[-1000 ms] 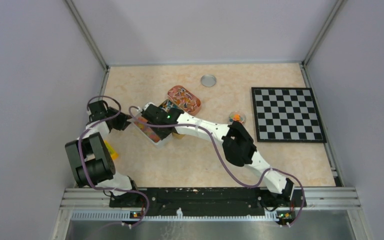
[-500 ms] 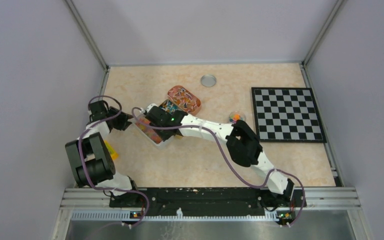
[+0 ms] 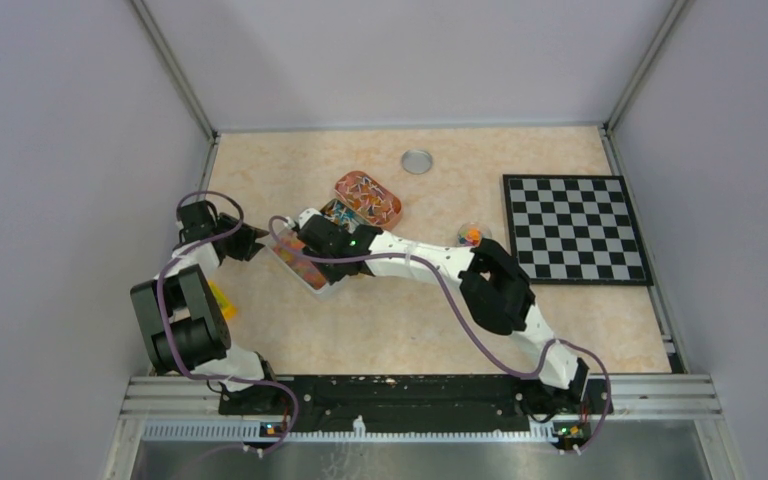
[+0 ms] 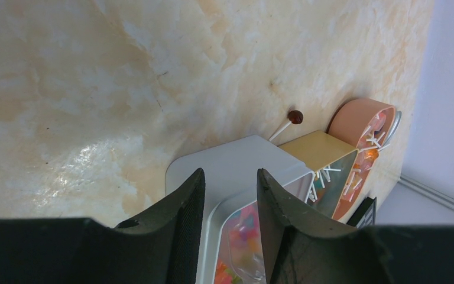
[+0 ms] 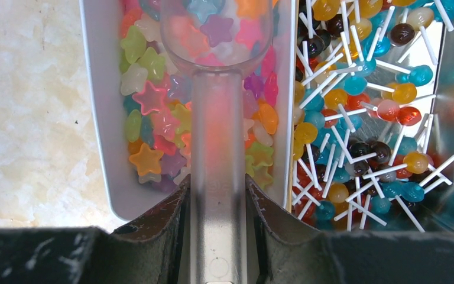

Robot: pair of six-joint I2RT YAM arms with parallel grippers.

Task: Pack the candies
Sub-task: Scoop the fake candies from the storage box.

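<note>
Right gripper [image 5: 217,188] was clamped on the clear scoop [image 5: 217,118] handle, with the bowl down in the candies [image 5: 153,112]. They were star-shaped, translucent, mixed colours, filling the white tray [image 5: 94,89]. Only the right wrist view showed this; from above, the arm covered the scoop and part of the tray.

Left gripper [image 4: 230,177] was part open by the tray's end wall, and the tray sat flat. Only the left wrist view caught a loose brown lollipop [image 4: 295,116] on the marbled tabletop [image 4: 94,89].

A gold tin [image 5: 443,53] touching the tray held lollipops [image 5: 354,118], with an orange oval tin [image 3: 340,186] just behind.

A small clear cup [image 3: 473,236] was half hidden by the right arm, contents unreadable. A yellow item [image 3: 222,300] under the left arm was cut off.
</note>
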